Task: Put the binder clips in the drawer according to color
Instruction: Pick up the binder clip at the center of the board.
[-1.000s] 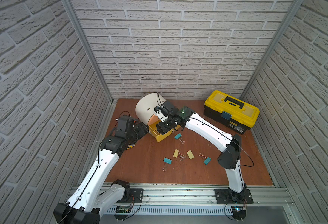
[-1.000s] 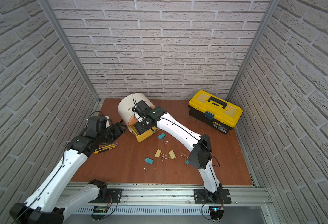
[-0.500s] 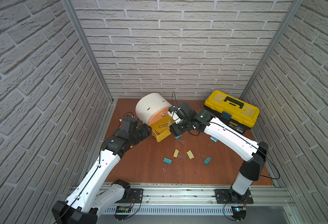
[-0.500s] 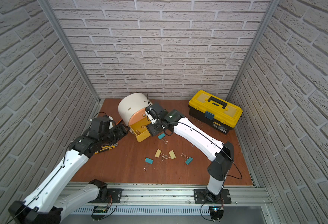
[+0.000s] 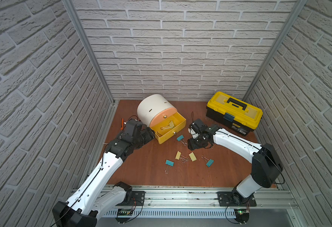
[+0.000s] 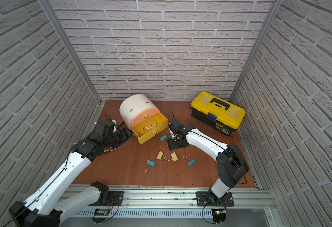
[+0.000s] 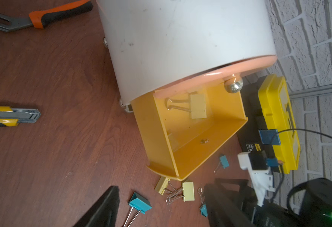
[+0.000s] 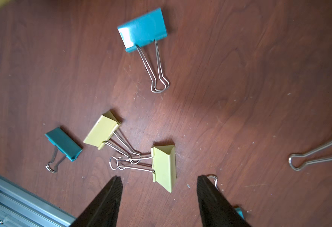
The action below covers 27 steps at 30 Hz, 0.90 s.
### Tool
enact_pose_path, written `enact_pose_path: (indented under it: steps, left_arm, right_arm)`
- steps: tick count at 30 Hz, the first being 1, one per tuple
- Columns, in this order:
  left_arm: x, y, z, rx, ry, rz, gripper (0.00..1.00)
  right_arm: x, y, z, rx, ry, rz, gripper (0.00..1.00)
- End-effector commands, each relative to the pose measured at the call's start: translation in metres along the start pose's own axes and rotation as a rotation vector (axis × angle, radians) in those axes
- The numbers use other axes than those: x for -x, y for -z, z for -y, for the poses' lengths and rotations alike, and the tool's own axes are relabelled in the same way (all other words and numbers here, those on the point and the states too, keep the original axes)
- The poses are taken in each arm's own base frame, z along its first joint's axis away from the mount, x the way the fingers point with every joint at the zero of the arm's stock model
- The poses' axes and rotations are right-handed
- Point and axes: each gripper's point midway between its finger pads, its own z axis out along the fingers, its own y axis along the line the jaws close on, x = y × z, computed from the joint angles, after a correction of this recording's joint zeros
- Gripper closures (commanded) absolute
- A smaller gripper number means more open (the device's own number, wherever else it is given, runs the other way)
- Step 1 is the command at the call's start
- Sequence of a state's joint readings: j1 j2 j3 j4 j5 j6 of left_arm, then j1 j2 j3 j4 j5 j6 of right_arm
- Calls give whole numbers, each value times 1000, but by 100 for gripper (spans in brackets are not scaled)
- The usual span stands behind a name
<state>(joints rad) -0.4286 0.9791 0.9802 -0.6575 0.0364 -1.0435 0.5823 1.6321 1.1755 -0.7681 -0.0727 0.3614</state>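
Because the right fingers hang spread wide and empty just above the bench, the coming move, as I judge it, turns on the nearer pale yellow clip. That clip lies under and just ahead of the gap between them. Its folded body runs lengthwise along the fingers' reach, crosswise to their closing line, so a straight drop and squeeze should pinch it across its short width. Its wire handles stick out sideways and cross those of the second pale yellow clip, just beside it, so lifting one may drag the other.

In both top views the pair lies mid-bench, with the right arm close over it and the left arm well apart. The left fingers are also spread with nothing between them. They sit beside the pulled-out yellow drawer of the white cabinet, where one pale yellow clip already rests. Whether they touch the drawer I cannot tell. Four teal clips lie scattered on the bench.
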Motion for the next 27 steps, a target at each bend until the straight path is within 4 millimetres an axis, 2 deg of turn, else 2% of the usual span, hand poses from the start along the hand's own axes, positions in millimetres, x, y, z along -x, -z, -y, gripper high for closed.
enact_pose_path:
  steps: [1, 6, 15, 27]
  left_arm:
    - [-1, 3, -2, 4, -5, 13, 27]
    - [-3, 5, -6, 9, -2, 12, 27]
    - [-7, 5, -9, 10, 3, 8, 27]
    - [-11, 0, -6, 1, -4, -4, 27]
  right_arm:
    - [1, -16, -10, 57, -22, 2, 37]
    - [-20, -36, -4, 48, -47, -68, 37]
    - [-49, -43, -10, 77, -47, -131, 37]
    - [-60, -34, -53, 189, 29, -165, 38]
